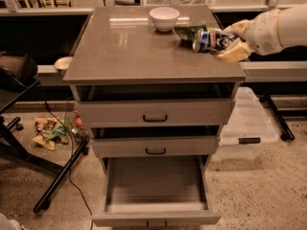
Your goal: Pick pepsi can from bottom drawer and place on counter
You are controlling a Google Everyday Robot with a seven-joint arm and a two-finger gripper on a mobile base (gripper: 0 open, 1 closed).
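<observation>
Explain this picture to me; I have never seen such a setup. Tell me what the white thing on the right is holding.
The white thing is a robot's arm, reaching in from the right. At its end is the gripper, a two-finger clamp, closed on the pepsi can, which lies sideways over the right rear of the counter. Whether it touches the counter I cannot tell. The one camera looks down at the drawer cabinet from its front. On the counter sit a white bowl and a green snack bag. Below, the bottom drawer stands pulled out.
</observation>
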